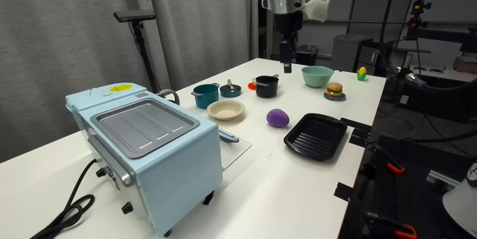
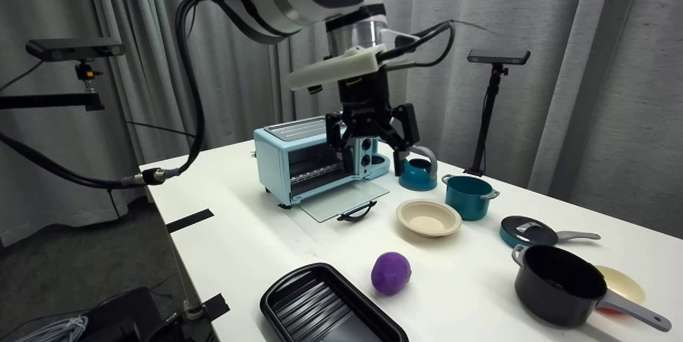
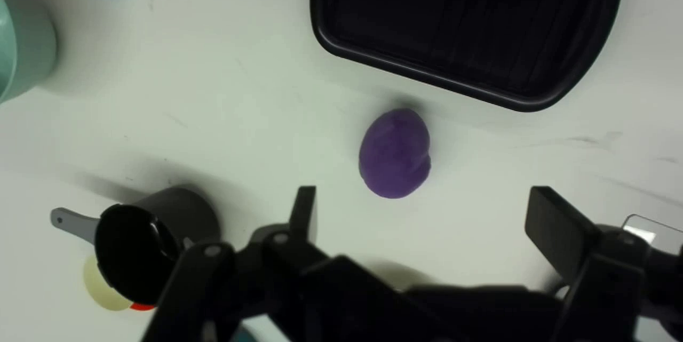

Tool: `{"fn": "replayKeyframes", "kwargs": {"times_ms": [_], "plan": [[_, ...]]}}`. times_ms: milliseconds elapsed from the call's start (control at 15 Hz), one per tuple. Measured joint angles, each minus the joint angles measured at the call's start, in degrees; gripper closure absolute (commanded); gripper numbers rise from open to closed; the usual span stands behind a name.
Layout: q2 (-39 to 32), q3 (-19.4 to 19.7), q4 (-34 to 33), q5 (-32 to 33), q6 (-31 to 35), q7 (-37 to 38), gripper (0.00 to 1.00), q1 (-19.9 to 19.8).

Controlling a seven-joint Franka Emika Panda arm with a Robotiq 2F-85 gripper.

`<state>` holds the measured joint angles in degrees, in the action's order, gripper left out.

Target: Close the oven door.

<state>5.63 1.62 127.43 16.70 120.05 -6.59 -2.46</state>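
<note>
The light blue toaster oven stands on the table; it also shows in an exterior view with its front cavity open. Its glass door is folded down, roughly flat just above the table, with a dark handle along its outer edge. The glass door and handle show partly behind the oven body. A corner of the door shows at the right of the wrist view. My gripper is open and empty, high above the table and apart from the door. Its fingers are wide apart.
A purple toy and a black tray lie below the gripper. A beige bowl sits near the door handle. A blue kettle, a teal pot and a black pot stand along the far side. A mint bowl stands farther off.
</note>
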Motion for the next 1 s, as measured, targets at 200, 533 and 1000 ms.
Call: {"fn": "replayKeyframes", "kwargs": {"times_ms": [200,533,1000], "plan": [[-3.45,-3.14,1.29,-0.10,4.04,4.52,0.00,2.73],[-11.56,-5.67,2.13,0.88,11.59,13.01,0.00,5.79],[-19.90,-4.88,1.05,6.20,18.79,23.46,0.00,8.32]]}}
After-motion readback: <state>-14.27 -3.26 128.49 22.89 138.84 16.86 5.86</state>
